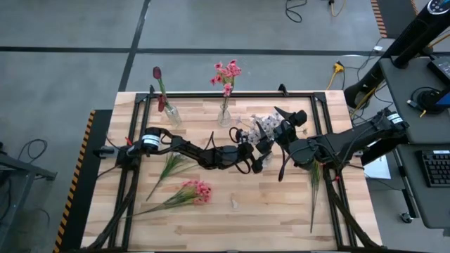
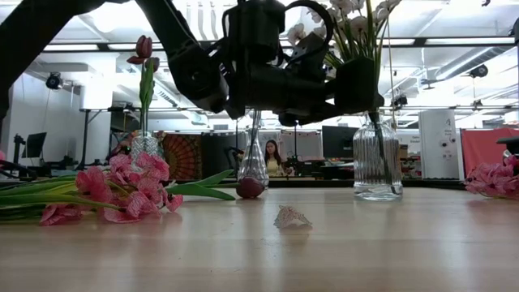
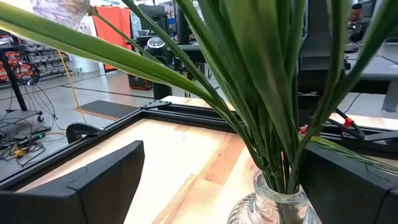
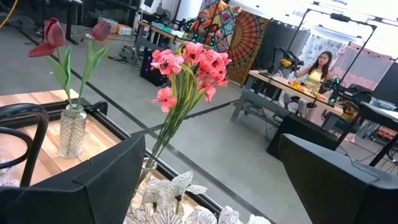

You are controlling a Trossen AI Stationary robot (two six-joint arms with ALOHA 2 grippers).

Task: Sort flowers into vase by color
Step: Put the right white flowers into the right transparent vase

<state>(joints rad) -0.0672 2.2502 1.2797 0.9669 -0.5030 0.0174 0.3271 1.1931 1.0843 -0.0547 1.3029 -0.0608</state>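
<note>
A ribbed glass vase (image 2: 377, 162) holds white small-blossom sprays (image 1: 266, 125) on green stems (image 3: 267, 93). My left gripper (image 3: 222, 152) is open, one finger on each side of those stems just above the vase's neck (image 3: 273, 208). My right gripper (image 4: 211, 140) is open and hovers over the white blossoms (image 4: 177, 202). Behind stand a vase of pink blooms (image 1: 226, 77) and a vase of dark red tulips (image 1: 160, 88). A pink flower (image 1: 195, 191) and a red tulip (image 2: 250, 188) lie on the table.
Green stems (image 1: 313, 186) lie on the table's right part, under my right arm. A loose pale blossom (image 2: 292, 217) sits on the boards near the front. More pink blooms (image 2: 495, 178) show at the right edge of the low view. A black frame (image 1: 211, 97) rims the table.
</note>
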